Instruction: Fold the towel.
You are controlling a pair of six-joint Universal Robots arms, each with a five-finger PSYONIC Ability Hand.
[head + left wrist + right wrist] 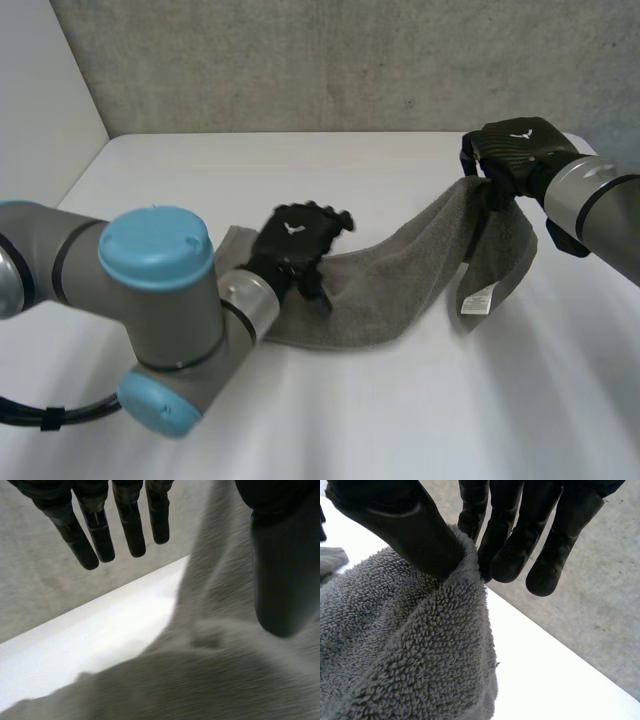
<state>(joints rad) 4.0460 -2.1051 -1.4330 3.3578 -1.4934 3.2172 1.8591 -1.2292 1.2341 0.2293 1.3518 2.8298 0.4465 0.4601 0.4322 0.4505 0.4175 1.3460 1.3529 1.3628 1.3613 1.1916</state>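
While the right hand [520,150] pinches a lifted end of the towel [400,285], the left hand [298,236] lies open over the other; folding looks barely begun.

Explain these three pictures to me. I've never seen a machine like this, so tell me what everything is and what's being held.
This is a robot with two arms, each ending in a black hand. The wide picture looks down from a camera between and behind the arms. The other two come from cameras on the wrists, each looking along its own palm. On the white table lies a grey towel with a small white label. The right hand pinches one end of the towel between thumb and fingers and lifts it, so the cloth hangs down. The left hand is over the other end, fingers straight, gripping nothing.
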